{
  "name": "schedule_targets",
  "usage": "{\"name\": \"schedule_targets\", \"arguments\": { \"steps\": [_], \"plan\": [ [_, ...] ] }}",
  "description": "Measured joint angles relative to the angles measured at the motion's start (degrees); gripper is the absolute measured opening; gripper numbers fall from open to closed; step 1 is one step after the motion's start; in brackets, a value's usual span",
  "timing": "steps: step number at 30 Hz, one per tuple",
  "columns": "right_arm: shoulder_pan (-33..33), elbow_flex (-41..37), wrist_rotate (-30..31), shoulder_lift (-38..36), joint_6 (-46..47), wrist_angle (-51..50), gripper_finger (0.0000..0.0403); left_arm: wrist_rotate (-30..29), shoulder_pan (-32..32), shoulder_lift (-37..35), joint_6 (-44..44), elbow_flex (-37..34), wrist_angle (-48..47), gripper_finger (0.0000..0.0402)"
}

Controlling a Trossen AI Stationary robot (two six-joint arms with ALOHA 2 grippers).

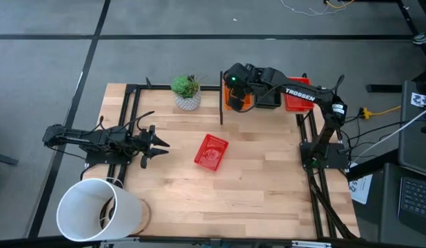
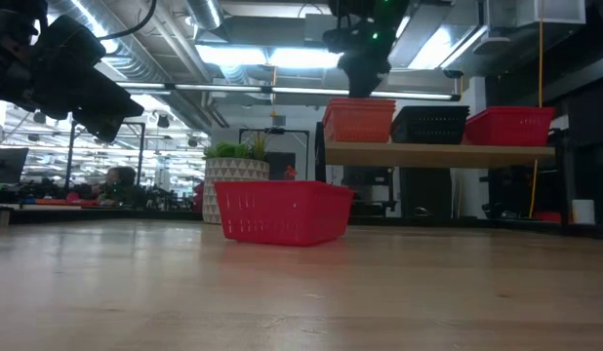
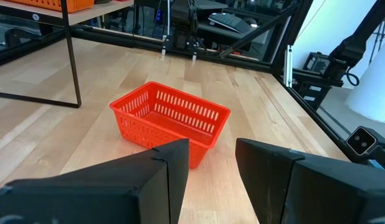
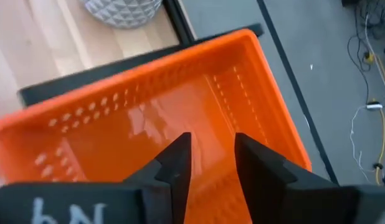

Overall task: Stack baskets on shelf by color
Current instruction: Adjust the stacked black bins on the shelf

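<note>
On the shelf (image 2: 438, 153) at the table's far side stand an orange stack of baskets (image 2: 358, 120), a black basket (image 2: 430, 124) and a red basket (image 2: 521, 125). My right gripper (image 4: 211, 155) hovers open just over the orange basket (image 4: 149, 118), slanting down into its hollow, with nothing between its fingers. Another red basket (image 1: 211, 151) rests on its bottom at the table's middle. My left gripper (image 3: 211, 168) waits open at the left side, level, pointing at that red basket (image 3: 171, 118).
A white patterned plant pot (image 1: 187, 93) stands at the far edge, left of the shelf's thin black upright (image 1: 220, 103). A big white bucket (image 1: 99, 210) lies at the near left corner. Bare wood stretches around the red basket on the table.
</note>
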Motion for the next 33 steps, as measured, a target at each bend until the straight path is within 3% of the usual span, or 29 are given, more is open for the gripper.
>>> {"name": "schedule_targets", "arguments": {
  "steps": [8,13,22,28,33],
  "plan": [
    [-0.10,9.17,1.63,-0.34,4.51,-21.76,0.0123,0.00,-0.02,0.00,0.00,0.00,0.00,0.0125],
    [-1.44,7.65,1.50,-2.70,8.76,-30.62,0.0123,0.00,0.00,0.00,0.00,0.00,0.00,0.0125],
    [-2.11,-4.59,2.66,-8.51,8.20,-29.96,0.0123,-0.01,-0.01,0.00,0.00,0.00,0.00,0.0125],
    [-2.16,-11.26,4.94,-12.21,1.06,-25.43,0.0123,0.00,0.00,0.00,-0.03,0.00,0.00,0.0125],
    [-2.67,-15.14,5.10,-14.49,0.43,-25.61,0.0123,-0.02,-0.02,0.00,-0.09,0.00,0.00,0.0125]
  ]
}}
